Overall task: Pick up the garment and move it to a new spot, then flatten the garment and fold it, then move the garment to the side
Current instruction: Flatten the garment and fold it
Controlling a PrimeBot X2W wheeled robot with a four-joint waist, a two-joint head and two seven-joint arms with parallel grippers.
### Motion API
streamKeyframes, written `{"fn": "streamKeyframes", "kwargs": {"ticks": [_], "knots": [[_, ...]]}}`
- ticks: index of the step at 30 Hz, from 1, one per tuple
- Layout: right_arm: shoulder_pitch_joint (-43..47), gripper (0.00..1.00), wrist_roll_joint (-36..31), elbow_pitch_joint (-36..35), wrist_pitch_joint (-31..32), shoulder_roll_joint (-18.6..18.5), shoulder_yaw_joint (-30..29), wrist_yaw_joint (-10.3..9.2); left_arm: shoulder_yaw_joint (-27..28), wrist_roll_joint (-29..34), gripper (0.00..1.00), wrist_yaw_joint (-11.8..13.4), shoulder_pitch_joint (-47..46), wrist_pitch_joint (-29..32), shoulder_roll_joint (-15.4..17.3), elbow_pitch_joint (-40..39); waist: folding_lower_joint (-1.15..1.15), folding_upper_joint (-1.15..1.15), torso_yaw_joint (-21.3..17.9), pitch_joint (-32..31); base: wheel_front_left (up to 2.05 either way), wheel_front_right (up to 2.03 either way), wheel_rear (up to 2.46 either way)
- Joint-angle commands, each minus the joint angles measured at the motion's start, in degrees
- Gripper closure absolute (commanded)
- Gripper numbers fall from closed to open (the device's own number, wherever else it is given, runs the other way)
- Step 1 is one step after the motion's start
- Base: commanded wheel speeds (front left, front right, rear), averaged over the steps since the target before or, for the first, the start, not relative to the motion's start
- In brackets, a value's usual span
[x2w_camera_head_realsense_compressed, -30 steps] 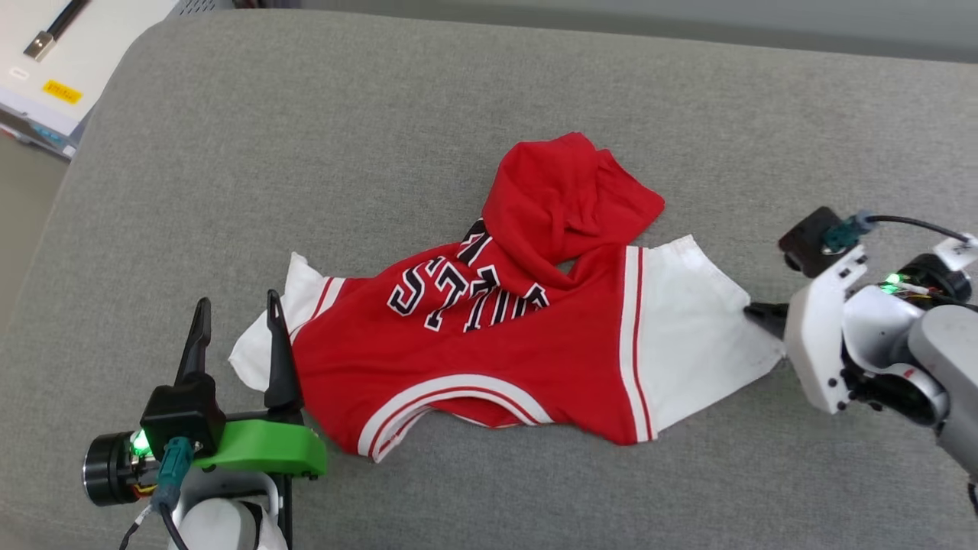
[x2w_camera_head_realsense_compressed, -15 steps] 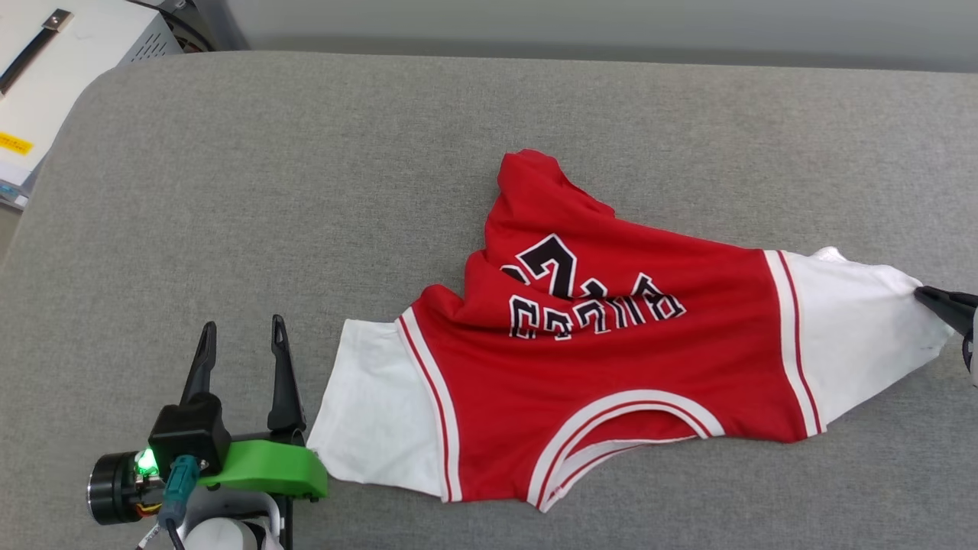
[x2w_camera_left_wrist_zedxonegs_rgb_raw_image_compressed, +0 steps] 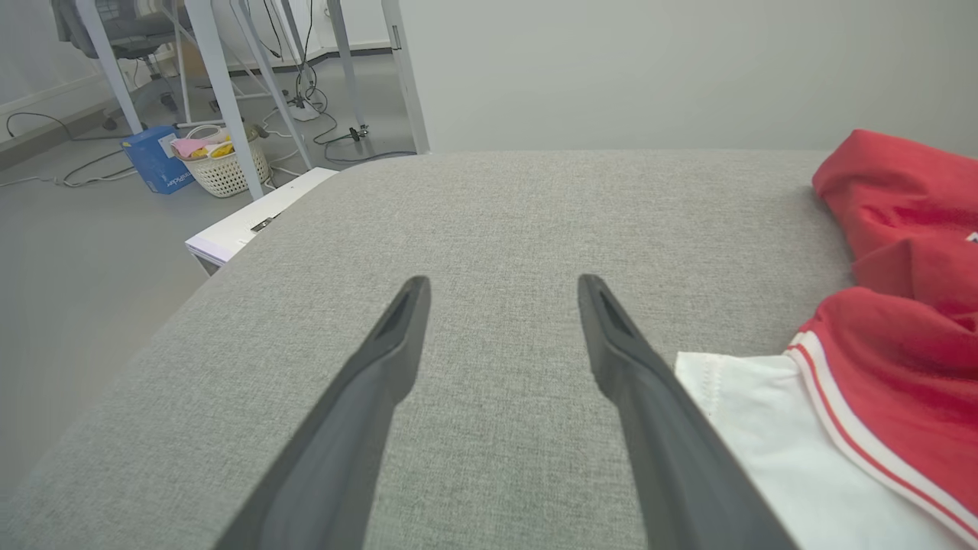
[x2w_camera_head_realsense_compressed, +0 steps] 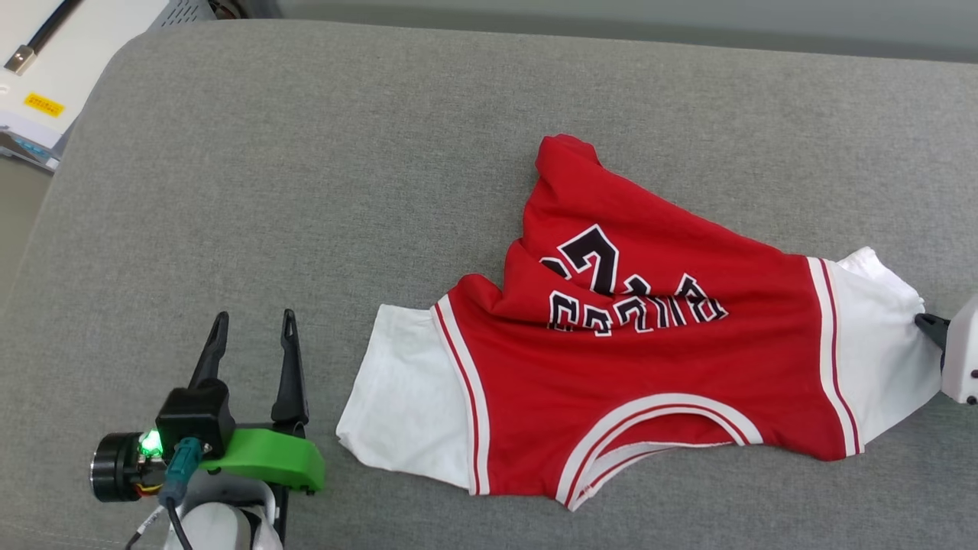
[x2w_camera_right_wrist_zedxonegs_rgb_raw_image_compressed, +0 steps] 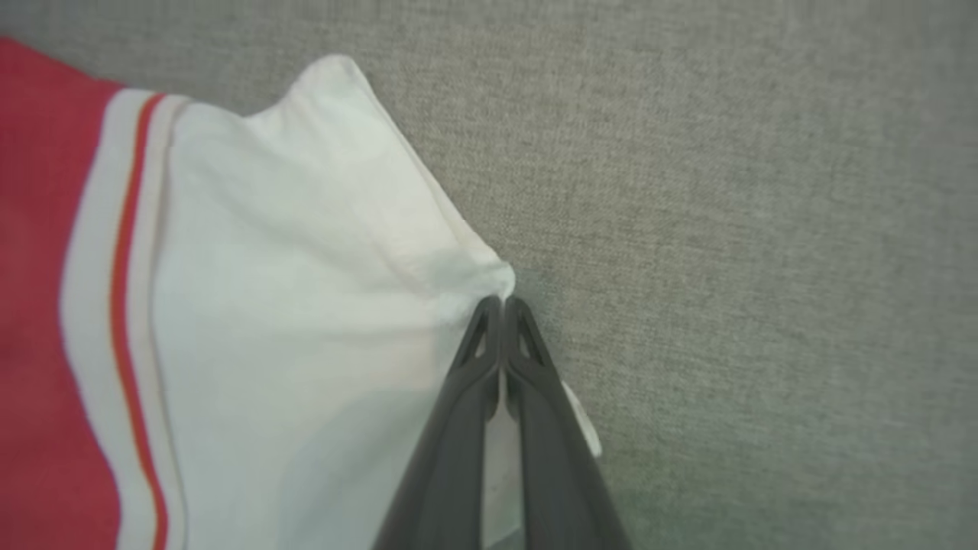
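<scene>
The garment [x2w_camera_head_realsense_compressed: 634,367], a red jersey T-shirt with white sleeves and black lettering, lies spread but rumpled on the grey cushion [x2w_camera_head_realsense_compressed: 306,168], collar toward me. My right gripper [x2w_camera_head_realsense_compressed: 923,322] at the right edge is shut on the hem of its white sleeve [x2w_camera_right_wrist_zedxonegs_rgb_raw_image_compressed: 306,305]; the wrist view shows the closed fingers [x2w_camera_right_wrist_zedxonegs_rgb_raw_image_compressed: 500,305] pinching the cloth's edge. My left gripper [x2w_camera_head_realsense_compressed: 254,328] stands open at the lower left, a short way left of the other white sleeve [x2w_camera_head_realsense_compressed: 405,397], with bare cushion between its fingers [x2w_camera_left_wrist_zedxonegs_rgb_raw_image_compressed: 500,286]. The shirt's lower body is bunched and folded toward the back.
The grey cushion's rounded left edge drops to the floor [x2w_camera_left_wrist_zedxonegs_rgb_raw_image_compressed: 76,252]. A white bench [x2w_camera_head_realsense_compressed: 46,69] stands beyond the far left corner. In the left wrist view, table legs, cables and a basket [x2w_camera_left_wrist_zedxonegs_rgb_raw_image_compressed: 221,164] stand on the floor behind.
The right gripper has dragged the garment to the right, pulling it straighter, so the left sleeve has slid away from the left gripper. The head camera also shifted. The left gripper stayed open.
</scene>
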Motion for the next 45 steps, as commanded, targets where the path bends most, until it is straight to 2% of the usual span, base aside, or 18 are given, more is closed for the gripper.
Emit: {"fn": "streamKeyframes", "kwargs": {"ticks": [1, 6, 9, 12, 20, 26, 29, 36, 42, 44, 45], "knots": [[0.47, 0.0, -0.86, 0.21, -1.98, 1.35, 0.92, -0.04, 0.3, 0.2, 0.0, -1.03, -1.6, -0.33, 1.2, 0.51, 0.0, 0.0, -0.17, -1.27, 0.0, 0.0, 0.0], [1.87, 0.0, -0.69, -3.36, -9.34, -0.04, -0.11, -0.04, 0.19, -1.11, 0.0, -4.97, -4.58, 5.0, 5.23, 0.79, 0.0, 0.0, -0.65, -3.21, 0.0, 0.0, 0.0], [4.08, 0.0, 0.43, -5.83, -12.67, -0.82, -2.16, -0.04, -1.21, -3.63, 0.0, -8.19, -7.61, 12.22, 7.46, -0.13, 0.0, 0.0, -0.59, -3.69, 0.0, 0.0, 0.0], [6.04, 0.0, -0.08, -7.92, -13.98, -1.46, -3.17, -0.04, -3.54, -7.61, 0.0, -9.89, -10.18, 21.23, 10.0, -1.34, 0.0, 0.0, -1.04, -3.81, 0.0, 0.0, 0.0], [9.62, 0.0, -3.49, -12.21, -13.09, -0.22, -6.54, -0.04, -16.4, -25.84, 0.0, -10.59, -16.09, 48.46, 19.96, -5.35, 0.0, 0.0, -2.49, -3.77, 0.0, 0.0, 0.0], [10.81, 0.0, -6.12, -14.4, -10.95, 1.92, -9.14, -0.04, -22.29, -33.85, 0.0, -10.6, -17.19, 59.23, 23.76, -4.98, 0.0, 0.0, -3.81, -3.22, 0.0, 0.0, 0.0], [11.33, 0.0, -7.11, -15.21, -9.93, 2.63, -10.34, -0.04, -24.23, -36.23, 0.0, -10.6, -16.7, 62.2, 24.72, -4.47, 0.0, 0.0, -4.33, -2.71, 0.0, 0.0, 0.0], [11.42, 0.0, -9.4, -17.21, -8.03, 4.17, -12.61, -0.04, -27.8, -37.29, 0.0, -10.61, -15.25, 63.7, 26.41, -0.55, 0.0, 0.0, -5.57, -0.25, 0.0, 0.0, 0.0], [11.35, 0.0, -10.62, -18.42, -7.12, 5.27, -13.45, -0.04, -30.74, -36.55, 0.0, -10.61, -14.08, 60.69, 26.76, 4.76, 0.0, 0.0, -6.38, 1.2, 0.0, 0.0, 0.0], [11.57, 0.0, -10.92, -18.85, -6.92, 5.48, -13.76, -0.04, -33.31, -35.94, 0.0, -10.61, -13.66, 59.55, 26.75, 6.12, 0.0, 0.0, -6.54, 1.33, 0.0, 0.0, 0.0], [11.67, 0.0, -11.0, -18.97, -6.89, 5.44, -13.97, -0.04, -34.38, -35.89, 0.79, -10.61, -13.6, 59.19, 26.91, 6.28, 0.0, 0.0, -6.48, 1.16, 0.0, 0.0, 0.0]]}}
